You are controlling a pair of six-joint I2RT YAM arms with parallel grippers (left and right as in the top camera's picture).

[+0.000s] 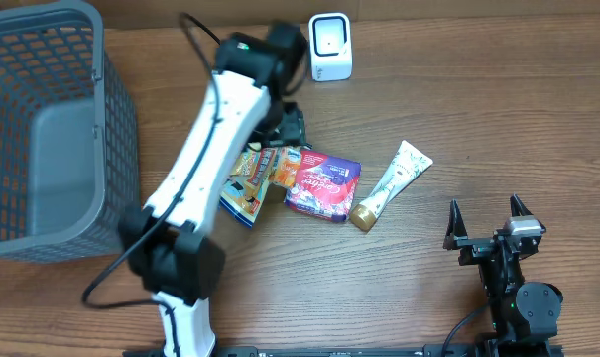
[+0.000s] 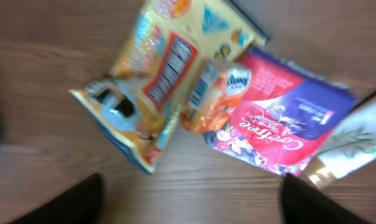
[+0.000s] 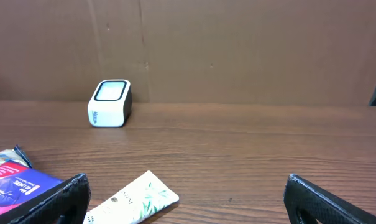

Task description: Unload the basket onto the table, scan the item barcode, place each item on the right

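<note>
Several items lie in a pile mid-table: a yellow snack bag (image 1: 248, 183) (image 2: 156, 68), an orange tissue pack (image 1: 283, 167) (image 2: 222, 87) with a barcode on its side, a purple and pink pack (image 1: 322, 184) (image 2: 281, 118) and a white tube (image 1: 391, 183) (image 3: 135, 199). The white scanner (image 1: 330, 47) (image 3: 110, 102) stands at the back of the table. My left gripper (image 1: 285, 124) (image 2: 191, 205) hovers just behind the pile, open, with only bare wood between its fingers. My right gripper (image 1: 486, 223) (image 3: 188, 199) is raised at the right front, open and empty, facing the scanner.
A grey mesh basket (image 1: 42, 129) fills the left side of the table. The left arm reaches from the front edge diagonally over the table to the right of the basket. A brown wall closes off the back in the right wrist view.
</note>
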